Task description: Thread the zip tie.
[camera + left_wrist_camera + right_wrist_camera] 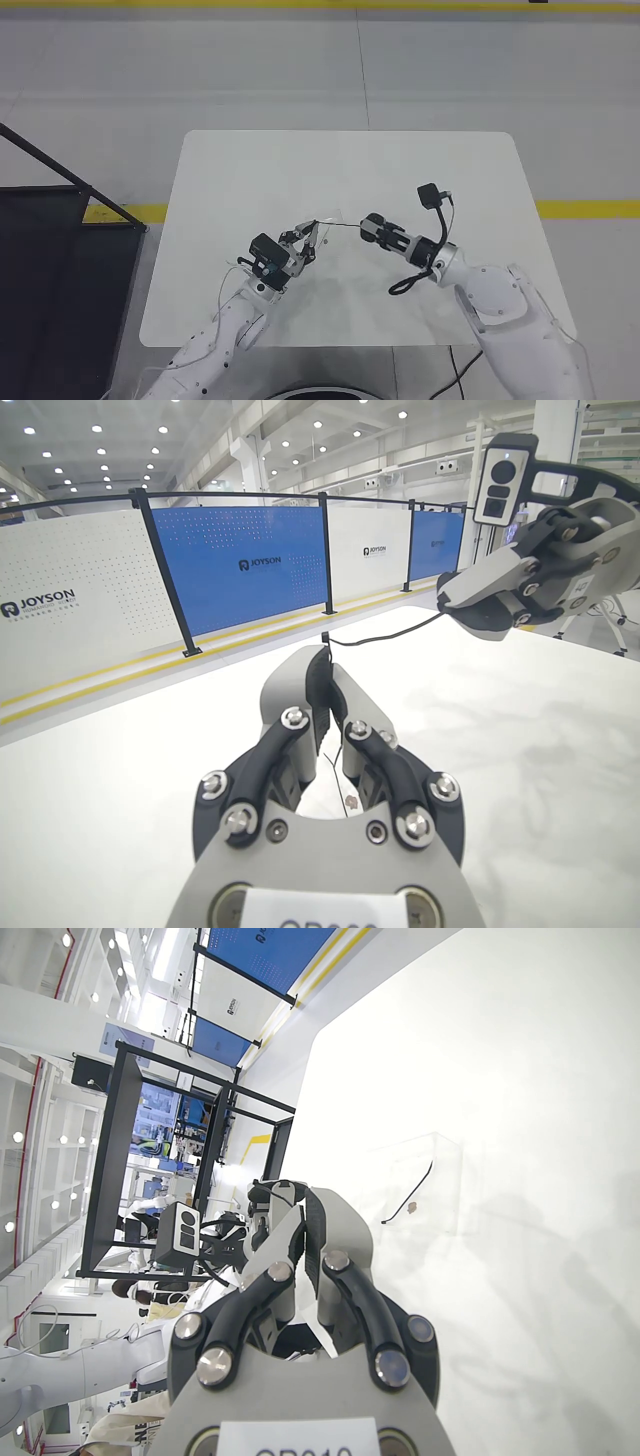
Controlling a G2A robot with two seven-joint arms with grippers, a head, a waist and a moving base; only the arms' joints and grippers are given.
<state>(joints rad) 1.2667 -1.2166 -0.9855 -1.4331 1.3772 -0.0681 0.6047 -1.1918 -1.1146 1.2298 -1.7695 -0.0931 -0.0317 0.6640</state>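
A thin black zip tie [340,226] is stretched in the air between my two grippers over the middle of the white table [450,180]. My left gripper [326,660] is shut on the tie's head end, which sticks up just past the fingertips. From there the strap [380,636] curves across to my right gripper [444,607], which is shut on the tail end. From above, the left gripper [308,238] and right gripper [366,228] face each other a short way apart. The right gripper [304,1200] hides its own grip on the tie.
A clear plastic box [450,1178] stands on the table beneath the left gripper, with a second black zip tie [415,1193] and a small brownish speck [412,1207] inside. A black frame [60,180] stands off the table's left side.
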